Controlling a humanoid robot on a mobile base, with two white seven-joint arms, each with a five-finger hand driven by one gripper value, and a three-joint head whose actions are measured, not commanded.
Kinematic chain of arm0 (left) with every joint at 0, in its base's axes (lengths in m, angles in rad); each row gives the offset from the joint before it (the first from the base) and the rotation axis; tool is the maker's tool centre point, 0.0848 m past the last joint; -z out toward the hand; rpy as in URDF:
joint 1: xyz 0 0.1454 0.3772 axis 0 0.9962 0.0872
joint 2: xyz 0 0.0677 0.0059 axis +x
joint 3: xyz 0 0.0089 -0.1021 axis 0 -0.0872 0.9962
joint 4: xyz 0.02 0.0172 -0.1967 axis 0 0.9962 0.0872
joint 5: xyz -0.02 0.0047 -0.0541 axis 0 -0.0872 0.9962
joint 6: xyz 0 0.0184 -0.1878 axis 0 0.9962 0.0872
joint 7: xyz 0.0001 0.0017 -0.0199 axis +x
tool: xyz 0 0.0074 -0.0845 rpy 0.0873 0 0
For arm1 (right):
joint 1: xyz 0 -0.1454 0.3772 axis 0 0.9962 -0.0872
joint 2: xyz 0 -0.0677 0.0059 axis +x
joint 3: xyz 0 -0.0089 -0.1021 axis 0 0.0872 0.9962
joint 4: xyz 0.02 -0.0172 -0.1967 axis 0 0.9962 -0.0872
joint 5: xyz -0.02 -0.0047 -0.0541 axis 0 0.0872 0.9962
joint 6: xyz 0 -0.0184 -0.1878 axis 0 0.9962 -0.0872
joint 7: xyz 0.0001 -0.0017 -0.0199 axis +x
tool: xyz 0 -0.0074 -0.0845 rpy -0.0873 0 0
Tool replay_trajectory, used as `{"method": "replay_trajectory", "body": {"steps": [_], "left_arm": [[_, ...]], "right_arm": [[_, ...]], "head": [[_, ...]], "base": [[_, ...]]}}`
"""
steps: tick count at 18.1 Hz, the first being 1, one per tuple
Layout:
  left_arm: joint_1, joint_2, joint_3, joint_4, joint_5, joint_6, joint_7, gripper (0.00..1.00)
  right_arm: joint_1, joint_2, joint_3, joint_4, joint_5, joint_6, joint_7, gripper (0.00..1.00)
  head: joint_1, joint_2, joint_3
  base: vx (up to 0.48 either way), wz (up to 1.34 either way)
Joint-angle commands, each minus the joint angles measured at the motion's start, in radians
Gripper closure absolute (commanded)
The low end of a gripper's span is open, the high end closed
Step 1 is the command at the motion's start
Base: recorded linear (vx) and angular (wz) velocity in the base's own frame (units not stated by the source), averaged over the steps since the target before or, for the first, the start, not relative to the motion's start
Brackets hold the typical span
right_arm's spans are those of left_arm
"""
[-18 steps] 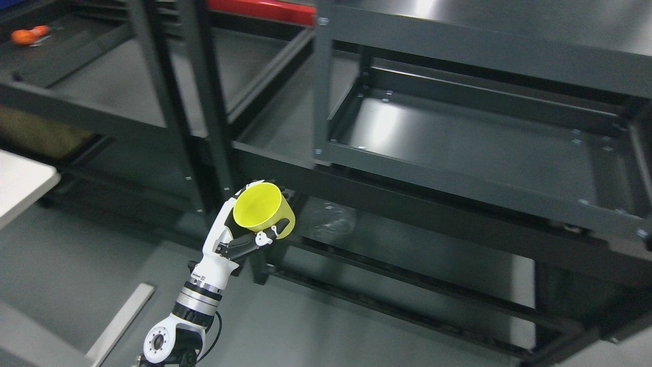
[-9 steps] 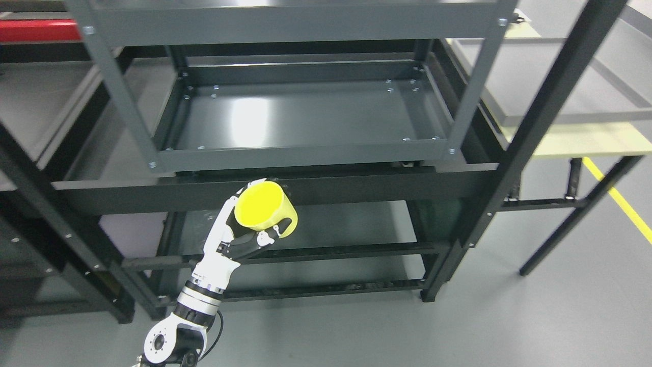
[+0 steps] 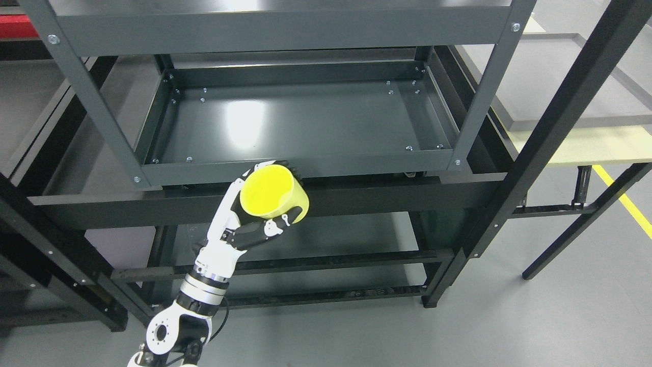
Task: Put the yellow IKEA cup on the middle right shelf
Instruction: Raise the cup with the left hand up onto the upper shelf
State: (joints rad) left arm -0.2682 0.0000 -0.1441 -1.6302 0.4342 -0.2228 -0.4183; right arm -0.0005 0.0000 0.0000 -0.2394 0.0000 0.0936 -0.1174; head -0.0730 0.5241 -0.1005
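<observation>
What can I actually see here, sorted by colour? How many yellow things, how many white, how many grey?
Yellow: 1, the yellow cup, held in the left hand.
White: 1, the robot's left hand, fingers closed round the cup.
Dark grey: 1, the metal shelf rack, its middle tray bare.
Total: 3.

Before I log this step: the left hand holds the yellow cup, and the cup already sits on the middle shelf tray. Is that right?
Not quite. The left hand does hold the yellow cup, but the cup is not on the middle shelf tray. The head view shows it gripped in the air in front of the tray's front rim, with the tray bare.
</observation>
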Motion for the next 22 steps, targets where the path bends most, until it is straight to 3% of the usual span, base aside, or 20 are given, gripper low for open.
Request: {"method": "replay_trajectory", "body": {"steps": [1,12,13,15,17,19,22], "left_arm": [[-0.118,0.017,-0.112,-0.134,0.001,-0.001,-0.002,0.99],[-0.686,0.017,-0.204,-0.145,0.084,0.038,0.048,1.00],[-0.721,0.017,-0.200,-0.143,0.084,0.083,0.126,1.00],[-0.781,0.017,-0.198,-0.139,0.084,0.202,0.405,1.00],[-0.819,0.017,-0.193,-0.128,0.083,0.383,0.592,1.00],[-0.847,0.017,-0.180,-0.080,0.083,0.532,0.648,1.00],[-0.908,0.017,-0.166,0.039,0.087,0.647,0.648,1.00]], "right_arm": [[0.014,-0.017,0.017,0.000,-0.025,0.000,0.001,0.01],[0.014,-0.017,0.017,0.000,-0.025,0.000,0.001,0.01],[0.014,-0.017,0.017,0.000,-0.025,0.000,0.001,0.01],[0.014,-0.017,0.017,0.000,-0.025,0.000,0.001,0.01],[0.014,-0.017,0.017,0.000,-0.025,0.000,0.001,0.01],[0.014,-0.017,0.017,0.000,-0.025,0.000,0.001,0.01],[0.014,-0.017,0.017,0.000,-0.025,0.000,0.001,0.01]], "head": [[0.0000,0.000,0.000],[0.0000,0.000,0.000],[0.0000,0.000,0.000],[0.0000,0.000,0.000],[0.0000,0.000,0.000],[0.0000,0.000,0.000],[0.0000,0.000,0.000]], "base": [[0.066,-0.03],[0.094,0.07],[0.166,0.18],[0.127,0.19],[0.074,0.12],[0.059,0.02],[0.041,0.00]]}}
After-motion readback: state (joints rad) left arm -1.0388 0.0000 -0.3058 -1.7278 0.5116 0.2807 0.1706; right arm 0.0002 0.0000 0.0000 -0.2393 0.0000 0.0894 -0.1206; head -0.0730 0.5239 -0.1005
